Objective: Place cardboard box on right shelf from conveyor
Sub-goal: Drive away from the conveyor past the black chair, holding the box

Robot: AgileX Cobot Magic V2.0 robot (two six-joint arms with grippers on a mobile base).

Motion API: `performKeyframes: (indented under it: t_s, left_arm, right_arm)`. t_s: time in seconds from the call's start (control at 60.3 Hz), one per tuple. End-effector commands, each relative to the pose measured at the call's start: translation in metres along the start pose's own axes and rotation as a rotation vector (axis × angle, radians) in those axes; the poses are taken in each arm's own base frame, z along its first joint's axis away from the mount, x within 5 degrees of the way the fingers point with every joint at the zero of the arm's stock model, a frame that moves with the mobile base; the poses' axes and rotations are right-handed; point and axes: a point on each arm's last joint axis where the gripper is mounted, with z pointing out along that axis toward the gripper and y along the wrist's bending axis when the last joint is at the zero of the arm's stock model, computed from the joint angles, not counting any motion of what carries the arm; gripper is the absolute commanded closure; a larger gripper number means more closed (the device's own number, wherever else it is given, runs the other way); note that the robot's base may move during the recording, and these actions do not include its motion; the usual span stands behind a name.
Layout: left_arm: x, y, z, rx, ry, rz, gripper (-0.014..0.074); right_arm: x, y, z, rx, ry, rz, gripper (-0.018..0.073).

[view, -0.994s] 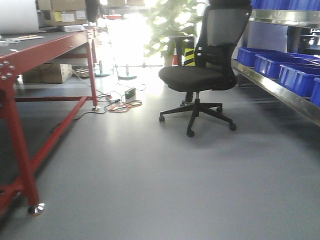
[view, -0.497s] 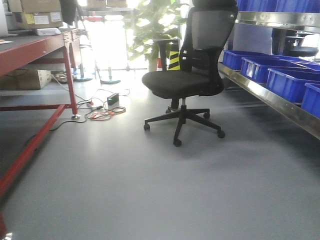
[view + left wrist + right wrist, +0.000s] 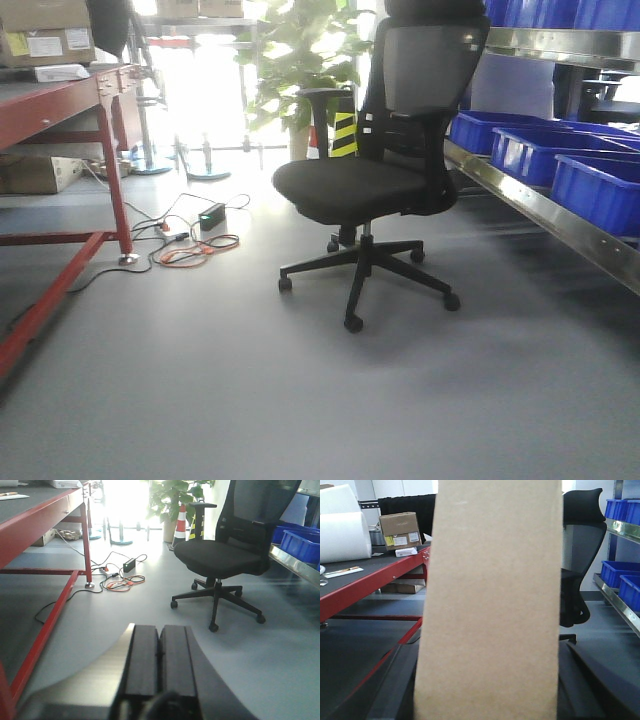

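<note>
Right wrist-mounted camera is almost filled by the cardboard box [image 3: 490, 605], a plain tan slab standing upright close to the lens, with its top and bottom cut off by the picture's edges. My right fingers [image 3: 600, 680] show only as dark shapes low on either side of the slab. They are clamped on it and hold it in the air, apart from both the conveyor [image 3: 365, 582] and the right shelf [image 3: 620, 612]. The conveyor lies to the left behind the box, a dark belt with a red frame edge. It carries a brown labelled carton [image 3: 400, 530] and a white bundle [image 3: 342, 535]. The shelf runs along the right edge with its steel lip facing out and blue bins [image 3: 615, 577] standing on it.

From the left wrist I see my left fingers [image 3: 142, 665] pressed flat together, the pads meeting along one thin seam with nothing between them. They point out over the grey floor [image 3: 280, 660] toward a black office chair [image 3: 220, 555]. A tangle of cables [image 3: 122, 580] lies on the floor near one of the conveyor's red legs.

From the front, the chair stands on the open floor between the conveyor's red frame on the left and the steel shelf on the right. A leafy plant [image 3: 300, 60] stands behind it in bright light.
</note>
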Motion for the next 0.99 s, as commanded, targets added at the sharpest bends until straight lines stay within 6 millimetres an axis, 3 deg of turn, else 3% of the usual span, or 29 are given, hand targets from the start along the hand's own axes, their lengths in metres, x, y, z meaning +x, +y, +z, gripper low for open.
performKeyframes:
  t_s: [0.0,0.978]
  left_arm:
    - [-0.0057,-0.0001,-0.0010,0.006,-0.092,-0.005,0.0712]
    - [-0.0057,0.0000,-0.0010,0.004,-0.092,-0.005,0.0713]
  right_arm:
    - [-0.0179,0.0035,-0.0016,-0.024,-0.123,-0.025,0.0499]
    - [-0.0180,0.0035,-0.0016,-0.024,-0.124,-0.025,0.0499]
